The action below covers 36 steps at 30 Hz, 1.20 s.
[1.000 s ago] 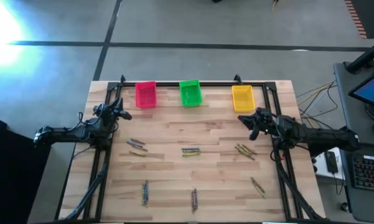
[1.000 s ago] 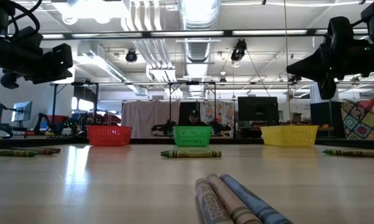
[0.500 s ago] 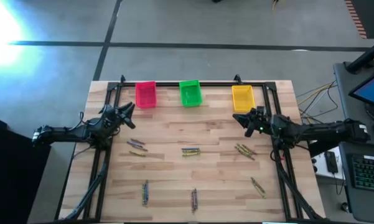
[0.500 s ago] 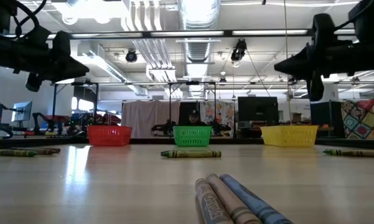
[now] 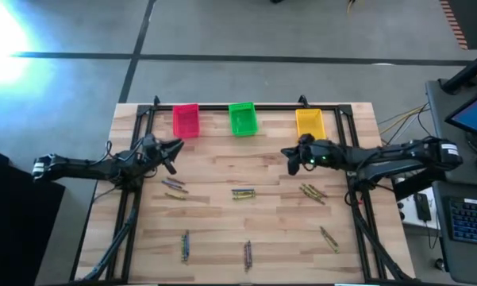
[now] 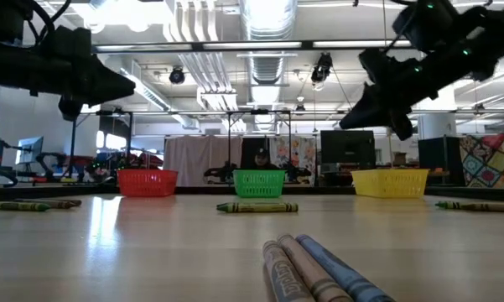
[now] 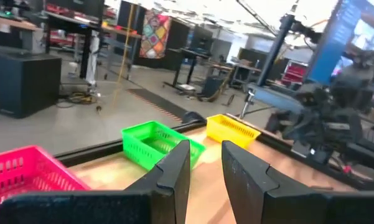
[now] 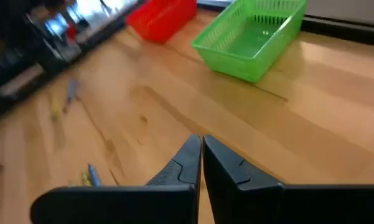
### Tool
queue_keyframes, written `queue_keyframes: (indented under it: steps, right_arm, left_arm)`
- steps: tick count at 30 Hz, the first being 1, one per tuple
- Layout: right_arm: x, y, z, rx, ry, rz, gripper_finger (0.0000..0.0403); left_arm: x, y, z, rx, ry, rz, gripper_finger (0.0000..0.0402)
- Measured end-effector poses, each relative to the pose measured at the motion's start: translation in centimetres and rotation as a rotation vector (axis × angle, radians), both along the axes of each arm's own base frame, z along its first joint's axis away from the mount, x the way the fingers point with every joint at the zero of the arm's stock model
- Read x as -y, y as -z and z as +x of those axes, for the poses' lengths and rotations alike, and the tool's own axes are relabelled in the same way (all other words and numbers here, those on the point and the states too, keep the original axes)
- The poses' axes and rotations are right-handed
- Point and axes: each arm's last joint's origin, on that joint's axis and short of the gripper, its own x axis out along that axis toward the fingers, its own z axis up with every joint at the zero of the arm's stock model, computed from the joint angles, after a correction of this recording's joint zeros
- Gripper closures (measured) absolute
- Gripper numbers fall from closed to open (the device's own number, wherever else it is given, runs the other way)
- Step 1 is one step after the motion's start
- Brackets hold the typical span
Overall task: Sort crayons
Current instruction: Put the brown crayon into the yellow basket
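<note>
Crayons lie flat on the wooden table in small groups: left (image 5: pixel 175 187), middle (image 5: pixel 243 193), right (image 5: pixel 313 191), and three groups near the front edge (image 5: pixel 185 246) (image 5: pixel 248 254) (image 5: pixel 328 237). My left gripper (image 5: pixel 175 147) hovers above the table in front of the pink bin (image 5: pixel 186 121), its fingers a little apart (image 7: pixel 205 149) and empty. My right gripper (image 5: pixel 288 153) hovers in front of the yellow bin (image 5: pixel 309 125), shut and empty (image 8: pixel 201 140), tipped down toward the table. The green bin (image 5: pixel 242 119) stands between the two.
The three bins stand in a row along the table's far edge. A black frame (image 5: pixel 222 106) runs along the far edge and down both sides. The low view shows crayons close to the front edge (image 6: pixel 319 268) and bare wood between the groups.
My left gripper has gone toward the table's right, reaching out from the left side. My right gripper has gone toward the table's left and has tipped downward. The crayons and bins have kept still.
</note>
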Motion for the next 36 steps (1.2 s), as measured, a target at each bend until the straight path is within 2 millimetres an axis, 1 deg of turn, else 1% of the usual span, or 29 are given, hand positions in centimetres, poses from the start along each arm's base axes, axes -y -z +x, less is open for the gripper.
queue_keyframes:
  steps: [6,9,12,15,19,21,23,25,27,29,30,32,34,36]
  right_arm:
    - [0.4,-2.9,2.5,-0.21,-0.02,0.007,0.0394]
    - [0.6,-3.8,3.6,-0.323,-0.06,-0.029,0.0394]
    - [0.7,-4.0,4.6,-0.418,-0.086,-0.043,0.0394]
    - [0.8,-3.8,5.2,-0.535,-0.07,0.008,0.0394]
    - [0.8,-3.1,5.2,-0.719,-0.05,0.072,0.0394]
    - [0.5,-2.6,5.2,-0.795,-0.035,0.105,0.0394]
    - [0.1,-2.0,5.4,-0.83,-0.041,0.141,0.0394]
    - [-0.2,-1.5,6.0,-0.84,-0.088,0.179,0.0394]
    - [-0.2,-0.9,6.9,-0.851,-0.175,0.162,0.0394]
    - [0.3,-0.8,8.2,-0.861,-0.292,0.122,0.0394]
    - [0.7,-0.9,9.0,-0.862,-0.334,0.135,0.0394]
    - [2.0,-1.5,10.5,-0.862,-0.348,0.244,0.0394]
    - [3.4,-2.2,12.0,-0.881,-0.289,0.397,0.0394]
    - [4.5,-3.0,13.0,-0.937,-0.228,0.538,0.0394]
  left_arm:
    - [0.0,0.8,0.6,-0.082,0.006,0.001,0.0326]
    - [0.0,1.2,0.9,-0.122,0.006,0.0,0.0326]
    - [0.0,1.4,1.1,-0.146,0.005,0.0,0.0326]
    - [0.0,1.7,1.2,-0.152,0.0,-0.025,0.0326]
    - [0.0,2.0,1.4,-0.162,-0.008,-0.056,0.0326]
    - [0.1,2.2,1.6,-0.181,0.018,-0.059,0.0326]
    - [0.2,2.4,1.8,-0.196,0.071,-0.064,0.0326]
    - [0.2,2.3,2.0,-0.204,0.095,-0.066,0.0326]
    - [0.2,1.9,2.4,-0.211,0.095,-0.059,0.0326]
    - [0.2,1.6,2.8,-0.232,0.095,-0.042,0.0326]
    - [0.2,1.4,3.0,-0.24,0.094,-0.038,0.0326]
    - [0.2,1.1,3.4,-0.25,0.09,-0.036,0.0326]
    - [0.2,0.7,3.9,-0.268,0.071,-0.018,0.0326]
    - [0.1,0.4,4.2,-0.304,0.03,0.026,0.0326]
